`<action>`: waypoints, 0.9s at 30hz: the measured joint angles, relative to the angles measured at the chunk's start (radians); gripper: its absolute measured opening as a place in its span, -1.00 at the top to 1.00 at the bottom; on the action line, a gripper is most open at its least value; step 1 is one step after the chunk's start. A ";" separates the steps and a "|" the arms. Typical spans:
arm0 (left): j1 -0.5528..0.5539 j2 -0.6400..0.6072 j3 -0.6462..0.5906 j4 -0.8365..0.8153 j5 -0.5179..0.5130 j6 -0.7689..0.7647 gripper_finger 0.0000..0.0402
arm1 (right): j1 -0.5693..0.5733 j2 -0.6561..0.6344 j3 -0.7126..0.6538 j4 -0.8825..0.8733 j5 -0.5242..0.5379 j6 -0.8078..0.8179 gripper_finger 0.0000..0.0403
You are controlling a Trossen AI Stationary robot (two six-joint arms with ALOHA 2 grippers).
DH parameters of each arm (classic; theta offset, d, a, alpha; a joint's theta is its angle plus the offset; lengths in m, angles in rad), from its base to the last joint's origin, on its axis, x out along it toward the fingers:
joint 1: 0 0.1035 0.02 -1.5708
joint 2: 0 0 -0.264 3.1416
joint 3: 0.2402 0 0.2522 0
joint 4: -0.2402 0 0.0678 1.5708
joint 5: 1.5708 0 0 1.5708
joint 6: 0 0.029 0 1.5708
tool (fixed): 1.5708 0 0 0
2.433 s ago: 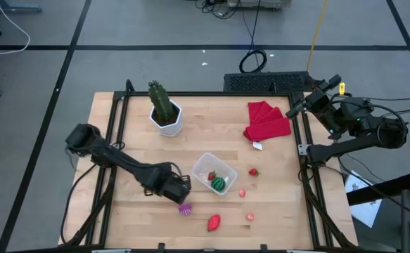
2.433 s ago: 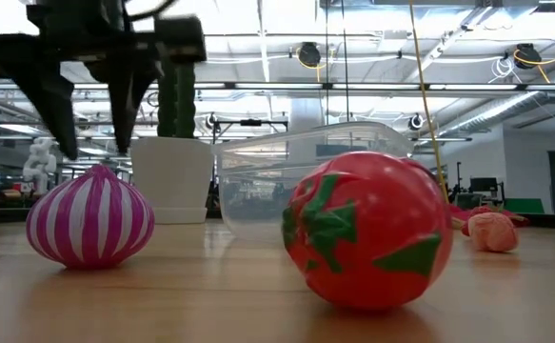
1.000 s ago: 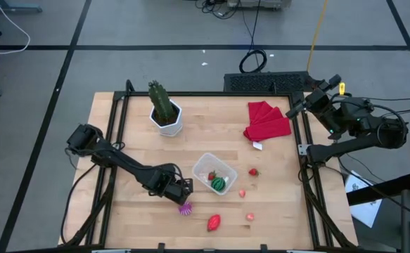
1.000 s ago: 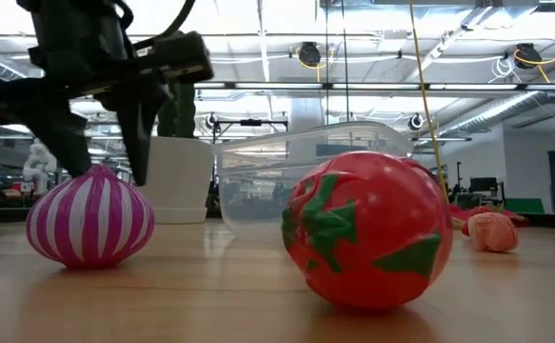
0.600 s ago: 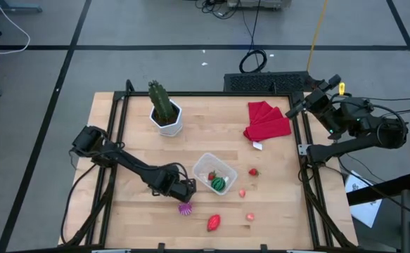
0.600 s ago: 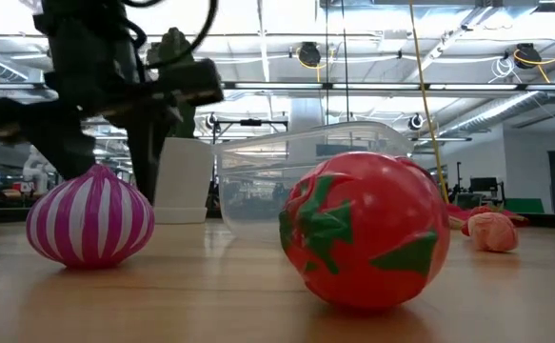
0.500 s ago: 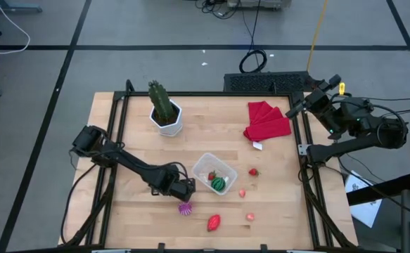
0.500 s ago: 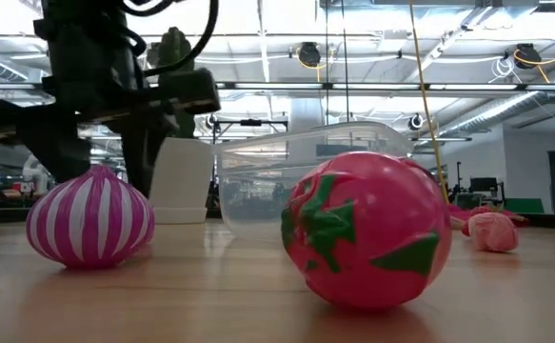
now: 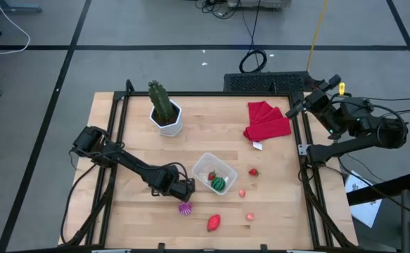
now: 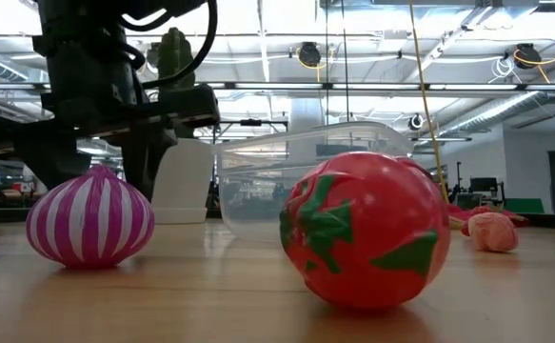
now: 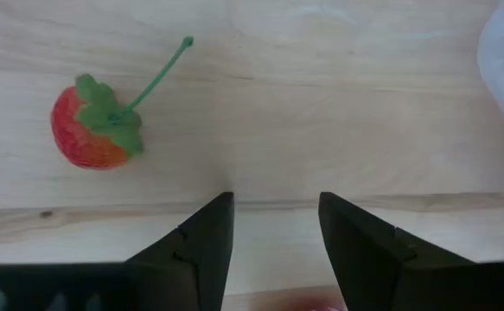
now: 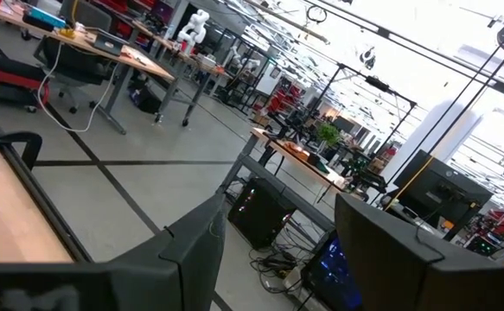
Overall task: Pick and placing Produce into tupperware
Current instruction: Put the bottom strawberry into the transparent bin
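Left gripper [image 9: 184, 192] low beside purple ridged piece [image 9: 185, 208], fingers parted, holding nothing. Grasp step in hand. Next: close on it, lift, carry to tupperware [image 9: 206, 165] nearby. Right gripper [image 9: 297, 107] parked open off the table edge.

Evenly lit from overhead ceiling fixtures; soft, short shadows on the desk [image 9: 141, 133]. Strongly backlit in the low view, silhouetting the left end effector [image 10: 96, 157]. Slightly soft close foreground. No motion blur.
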 joint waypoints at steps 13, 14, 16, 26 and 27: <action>-0.013 -0.106 0.000 -0.053 -0.059 -0.006 0.13 | 0.000 0.000 0.000 0.000 0.000 0.000 -0.04; -0.016 -0.120 0.001 -0.070 -0.060 0.003 0.13 | 0.000 0.000 0.000 0.000 0.000 0.000 -0.04; -0.028 -0.146 0.002 -0.126 -0.059 0.017 0.13 | 0.000 0.000 0.000 0.000 0.000 0.000 -0.04; -0.082 -0.170 0.001 -0.300 -0.006 0.041 0.13 | 0.000 0.000 0.000 0.000 0.000 -0.002 -0.04; -0.083 -0.168 0.001 -0.301 -0.008 0.054 0.13 | 0.000 0.000 0.000 0.000 0.000 -0.002 -0.04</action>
